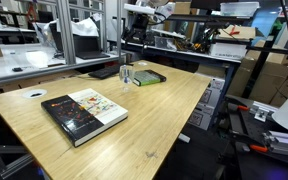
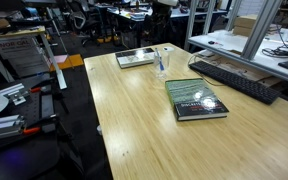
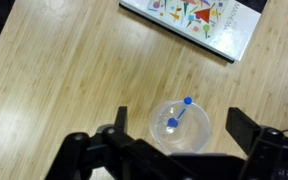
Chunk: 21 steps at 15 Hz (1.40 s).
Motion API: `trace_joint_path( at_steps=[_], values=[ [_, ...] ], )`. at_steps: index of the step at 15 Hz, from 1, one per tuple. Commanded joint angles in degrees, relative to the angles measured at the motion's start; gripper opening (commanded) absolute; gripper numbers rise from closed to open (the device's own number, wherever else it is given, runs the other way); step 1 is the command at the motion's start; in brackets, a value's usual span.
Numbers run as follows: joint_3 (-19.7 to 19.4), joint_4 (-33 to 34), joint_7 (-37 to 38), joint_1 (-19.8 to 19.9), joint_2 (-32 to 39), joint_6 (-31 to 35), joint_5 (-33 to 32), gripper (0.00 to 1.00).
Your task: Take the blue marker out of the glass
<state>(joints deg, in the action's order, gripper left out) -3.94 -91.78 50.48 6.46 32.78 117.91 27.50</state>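
The light wooden table (image 3: 64,70) carries the things. Above it hangs the black two-fingered gripper (image 3: 179,124), its jaws spread wide and holding nothing. Between them stands the small clear cylindrical glass (image 3: 196,142), with the thin blue marker (image 3: 180,112) leaning inside. This looks like the approach step. The next move calls for descending centred and pinching the marker's upper end.

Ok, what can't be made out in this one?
- Blue marker: in the first exterior view it is too small to tell how it leans in the glass.
- Gripper: the wrist view looks straight down, so its height relative to the glass is unclear.
- Book: cut off by the wrist view's top edge; cover title only partly in view.
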Motion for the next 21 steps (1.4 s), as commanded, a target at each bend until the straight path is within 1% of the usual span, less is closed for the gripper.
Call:
trace_joint_path(
  at_steps=[1, 2, 4, 8, 10, 13, 14, 15, 16, 17, 18, 19, 20, 21],
  values=[
    [0.64, 6.8, -0.59, 1.54, 3.84, -4.97, 0.85, 1.0],
    [-0.09, 3.02, -0.02, 0.45, 2.06, -1.45, 0.02, 1.0],
    [-0.04, 4.9, -0.01, 0.62, 3.26, -2.5, 0.0, 1.0],
    [-0.01, 5.62, 0.0, 0.65, 3.62, -3.24, -0.01, 1.0],
    [0.35, 7.95, -1.1, 1.43, 5.62, -5.21, 0.06, 1.0],
    [0.59, 10.15, -2.32, 2.25, 8.1, -6.33, 0.28, 1.0],
    [0.58, 11.1, -2.58, 2.51, 9.1, -6.71, 0.24, 0.93],
    [0.55, 12.24, -2.73, 2.74, 10.11, -7.22, 0.12, 0.82],
    [0.58, 13.31, -2.85, 2.98, 11.01, -7.68, 0.08, 0.76],
    [0.6, 14.48, -2.93, 3.28, 12.0, -8.27, 0.04, 0.67],
    [0.68, 15.82, -2.94, 3.53, 12.98, -9.02, 0.05, 0.61],
    [0.73, 17.15, -2.88, 3.74, 13.9, -9.96, 0.0, 0.63],
    [0.76, 18.43, -2.71, 3.85, 14.83, -10.75, -0.08, 0.6],
    [0.86, 19.89, -2.63, 4.0, 15.79, -11.66, -0.1, 0.64]
  ],
)
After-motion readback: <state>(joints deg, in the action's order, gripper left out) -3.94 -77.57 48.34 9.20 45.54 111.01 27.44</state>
